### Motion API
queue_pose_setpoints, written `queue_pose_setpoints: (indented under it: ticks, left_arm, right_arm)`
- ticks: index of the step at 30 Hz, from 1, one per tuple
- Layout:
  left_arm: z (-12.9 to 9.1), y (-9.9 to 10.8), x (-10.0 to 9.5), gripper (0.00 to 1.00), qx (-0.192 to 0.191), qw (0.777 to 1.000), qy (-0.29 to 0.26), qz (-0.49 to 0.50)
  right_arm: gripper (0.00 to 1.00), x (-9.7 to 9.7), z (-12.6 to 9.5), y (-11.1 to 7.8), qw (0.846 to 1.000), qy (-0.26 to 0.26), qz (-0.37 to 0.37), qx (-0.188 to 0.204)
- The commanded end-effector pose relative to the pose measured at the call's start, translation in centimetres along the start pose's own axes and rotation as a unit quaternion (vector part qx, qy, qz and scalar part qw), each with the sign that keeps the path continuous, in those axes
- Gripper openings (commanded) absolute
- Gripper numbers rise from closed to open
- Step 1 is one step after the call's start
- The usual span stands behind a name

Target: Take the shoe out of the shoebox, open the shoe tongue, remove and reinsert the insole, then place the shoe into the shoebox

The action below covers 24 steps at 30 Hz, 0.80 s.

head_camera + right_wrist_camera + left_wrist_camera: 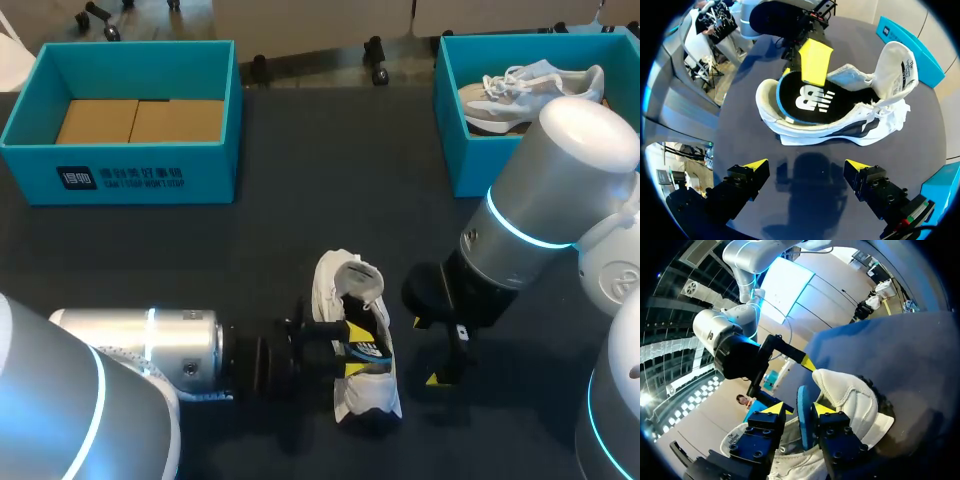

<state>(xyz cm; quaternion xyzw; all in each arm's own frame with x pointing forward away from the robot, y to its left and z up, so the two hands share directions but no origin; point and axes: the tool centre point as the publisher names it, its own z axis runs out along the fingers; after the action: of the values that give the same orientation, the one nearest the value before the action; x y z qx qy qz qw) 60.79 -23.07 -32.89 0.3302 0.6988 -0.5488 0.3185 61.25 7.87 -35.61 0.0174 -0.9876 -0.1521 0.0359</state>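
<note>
Left hand [799, 409]: fingers drawn close together, clamped on the blue-edged heel end of the insole [804, 422], which is raised partly out of the white shoe [850, 397].

Right hand [806, 166]: fingers spread wide, holding nothing, above the desk [815, 205] just beside the shoe.

Right wrist view and head view: the tongue [895, 65] is folded open.

Head view only: the shoe lies mid-desk, well apart from the left shoebox [150, 180] and the right shoebox [450, 120]. The right shoebox contains a second shoe [530, 90].
</note>
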Motion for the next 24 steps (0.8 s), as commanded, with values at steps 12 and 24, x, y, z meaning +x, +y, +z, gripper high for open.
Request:
queue_pose_setpoints:
  ticks: [12,24]
  left_arm:
    - [0.9,0.7,0.8,0.0,-0.016,0.999,0.016,0.023]
    - [1.2,1.6,0.7,0.0,-0.037,0.999,0.024,0.015]
  right_arm:
    - [1.0,0.0,0.1,0.0,1.0,0.0,0.0,0.0]
    - [1.0,0.0,0.1,0.0,1.0,0.0,0.0,0.0]
